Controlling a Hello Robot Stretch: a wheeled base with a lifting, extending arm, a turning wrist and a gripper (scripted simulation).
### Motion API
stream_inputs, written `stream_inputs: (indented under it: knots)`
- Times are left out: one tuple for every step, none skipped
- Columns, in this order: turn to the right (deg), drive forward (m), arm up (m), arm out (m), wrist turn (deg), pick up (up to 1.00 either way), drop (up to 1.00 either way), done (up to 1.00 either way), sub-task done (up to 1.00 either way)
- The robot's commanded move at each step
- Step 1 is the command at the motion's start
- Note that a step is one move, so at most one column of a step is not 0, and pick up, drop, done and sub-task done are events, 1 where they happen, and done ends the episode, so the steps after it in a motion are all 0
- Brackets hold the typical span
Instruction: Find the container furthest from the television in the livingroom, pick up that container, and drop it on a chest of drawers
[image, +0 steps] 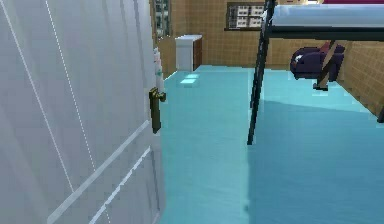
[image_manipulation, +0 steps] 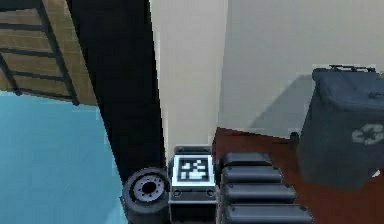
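A dark bin (image_manipulation: 345, 130), likely not the wanted container, is seen at the edge of the floor (image_manipulation: 255, 142) by the wall (image_manipulation: 270, 60), guessed to be light, stiff plastic best gripped at its rim; the fingers' (image_manipulation: 146, 191) state can't be told tbh.

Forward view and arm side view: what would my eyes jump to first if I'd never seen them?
In the forward view, the big white panelled door at the left, very close, grabs you first. Next comes the dark-framed raised bed at the right, standing over the teal floor. In the arm side view, a dark grey bin with a recycling mark stands at the right.
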Motion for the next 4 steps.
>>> stream_inputs:
  knots:
    - [9.0,0.00,0.00,0.00,0.0,0.00,0.00,0.00,0.00]
    - [3.0,0.00,0.00,0.00,0.0,0.00,0.00,0.00,0.00]
    - [0.0,1.00,0.00,0.00,0.0,0.00,0.00,0.00,0.00]
    - [0.0,0.20,0.00,0.00,0.0,0.00,0.00,0.00,0.00]
